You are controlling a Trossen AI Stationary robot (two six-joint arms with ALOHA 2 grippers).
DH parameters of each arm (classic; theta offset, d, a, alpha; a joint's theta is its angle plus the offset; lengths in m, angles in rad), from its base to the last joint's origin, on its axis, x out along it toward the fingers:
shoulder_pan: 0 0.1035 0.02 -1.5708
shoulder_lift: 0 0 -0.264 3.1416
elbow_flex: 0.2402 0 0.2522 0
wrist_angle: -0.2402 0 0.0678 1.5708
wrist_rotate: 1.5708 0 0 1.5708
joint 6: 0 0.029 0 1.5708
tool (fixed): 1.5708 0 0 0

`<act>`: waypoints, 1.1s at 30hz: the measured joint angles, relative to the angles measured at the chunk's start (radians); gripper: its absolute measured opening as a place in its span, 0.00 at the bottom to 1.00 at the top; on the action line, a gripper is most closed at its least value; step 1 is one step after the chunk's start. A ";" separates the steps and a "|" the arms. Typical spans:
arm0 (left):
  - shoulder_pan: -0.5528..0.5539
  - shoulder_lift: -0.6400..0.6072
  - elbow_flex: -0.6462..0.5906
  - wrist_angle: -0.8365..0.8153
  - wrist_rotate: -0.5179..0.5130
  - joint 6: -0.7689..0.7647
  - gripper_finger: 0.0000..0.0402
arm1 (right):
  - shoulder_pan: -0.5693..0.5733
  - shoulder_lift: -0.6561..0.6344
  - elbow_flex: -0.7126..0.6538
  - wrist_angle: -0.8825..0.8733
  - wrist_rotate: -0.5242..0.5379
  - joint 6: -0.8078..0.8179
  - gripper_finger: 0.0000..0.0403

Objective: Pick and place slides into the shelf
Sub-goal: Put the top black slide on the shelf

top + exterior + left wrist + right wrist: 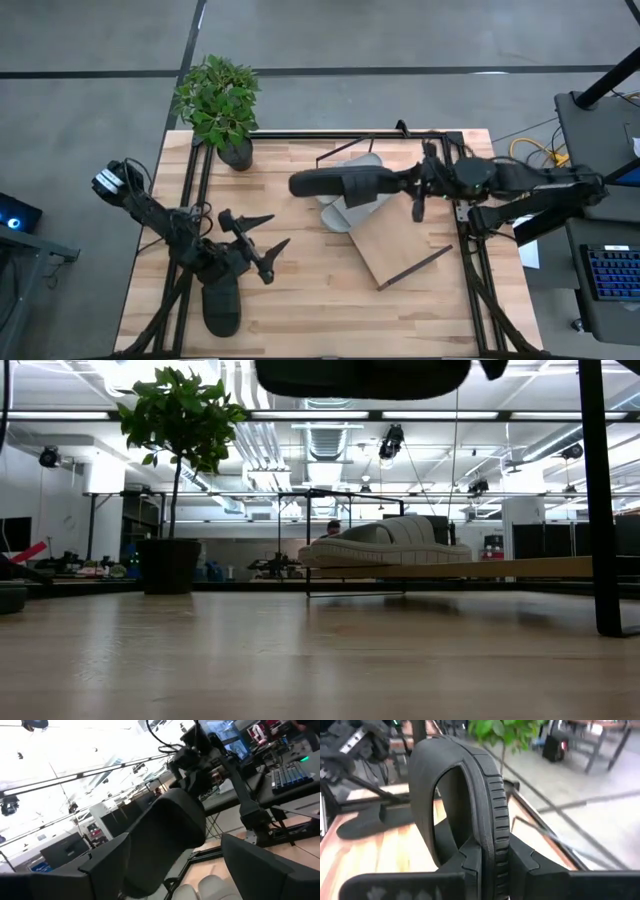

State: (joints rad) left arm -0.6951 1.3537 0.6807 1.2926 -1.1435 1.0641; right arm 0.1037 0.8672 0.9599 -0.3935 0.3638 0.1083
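My right gripper is shut on a black slide, held in the air above the shelf; the low view has this slide at its top edge. A light grey pair of slides lies on the shelf's slanted board. A second black slide rests sole-down on the table near the front left. My left gripper hovers open above the table beside it, holding nothing, and faces the held slide. My right gripper pinches one end of the black slide's sole between its two fingers, one on each flat face. The fingers come nearly level from the table's right and lie along the slide. Lifted clear, the slide is turned on its side edge and reaches toward the table's left.
A potted plant stands at the table's far left corner. Black frame rods run along the table's left, right and far edges. Bare wood lies between the shelf and the near edge.
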 joint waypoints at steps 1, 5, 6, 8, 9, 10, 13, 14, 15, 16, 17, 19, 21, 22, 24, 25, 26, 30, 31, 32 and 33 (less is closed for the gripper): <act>-0.003 -0.001 0.000 0.000 0.000 0.000 0.73 | -0.004 -0.001 0.029 -0.060 -0.002 0.015 0.10; -0.004 -0.004 0.000 0.001 -0.006 0.000 0.73 | -0.012 0.000 0.151 -0.286 -0.037 0.074 0.10; -0.004 -0.004 0.000 0.000 -0.015 0.000 0.73 | -0.013 -0.001 0.180 -0.338 -0.044 0.092 0.10; -0.004 -0.003 0.000 0.001 -0.019 0.000 0.73 | -0.013 -0.001 0.232 -0.442 -0.049 0.138 0.10; -0.004 -0.003 0.000 0.001 -0.019 0.000 0.73 | -0.013 0.000 0.252 -0.488 -0.048 0.161 0.10; -0.004 -0.003 0.000 0.000 -0.019 0.000 0.73 | -0.013 0.001 0.270 -0.529 -0.046 0.180 0.10; -0.004 -0.003 0.000 0.000 -0.019 0.000 0.73 | -0.018 0.002 0.313 -0.640 -0.030 0.237 0.10; -0.004 -0.003 0.000 0.000 -0.019 0.000 0.73 | -0.020 0.001 0.323 -0.675 -0.029 0.259 0.10; -0.004 -0.003 0.000 0.000 -0.019 0.000 0.73 | -0.024 0.001 0.331 -0.709 -0.030 0.280 0.10; -0.004 -0.003 0.000 0.000 -0.019 0.000 0.73 | -0.026 0.002 0.337 -0.742 -0.031 0.296 0.10; -0.004 -0.003 0.000 0.000 -0.019 0.000 0.73 | -0.029 0.003 0.342 -0.773 -0.039 0.308 0.10; -0.004 -0.003 0.000 0.000 -0.019 0.000 0.73 | -0.035 0.004 0.349 -0.819 -0.070 0.333 0.10; -0.004 -0.003 0.000 0.000 -0.019 0.000 0.73 | -0.045 0.004 0.356 -0.852 -0.097 0.358 0.10; -0.004 -0.003 0.000 0.000 -0.019 0.000 0.73 | -0.051 0.003 0.358 -0.863 -0.114 0.364 0.10; -0.004 -0.003 0.000 0.000 -0.018 -0.001 0.73 | -0.063 0.003 0.359 -0.879 -0.159 0.374 0.10; -0.004 -0.003 0.000 0.000 -0.018 0.000 0.73 | -0.068 0.003 0.358 -0.878 -0.176 0.377 0.10; -0.004 -0.003 0.000 0.000 -0.018 -0.001 0.73 | -0.073 0.001 0.356 -0.871 -0.195 0.378 0.10; -0.004 -0.003 0.000 0.000 -0.018 -0.001 0.73 | -0.093 -0.001 0.347 -0.869 -0.258 0.400 0.10; -0.004 -0.003 0.000 0.000 -0.018 -0.001 0.73 | -0.098 0.002 0.344 -0.872 -0.277 0.407 0.10; -0.004 -0.003 0.000 0.000 -0.018 -0.001 0.73 | -0.101 0.005 0.340 -0.876 -0.288 0.416 0.10; -0.004 -0.003 0.000 0.000 -0.018 -0.001 0.73 | -0.103 0.007 0.336 -0.880 -0.298 0.426 0.10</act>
State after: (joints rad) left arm -0.6991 1.3506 0.6811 1.2930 -1.1614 1.0630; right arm 0.0006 0.8740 1.2955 -1.2735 0.0663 0.5348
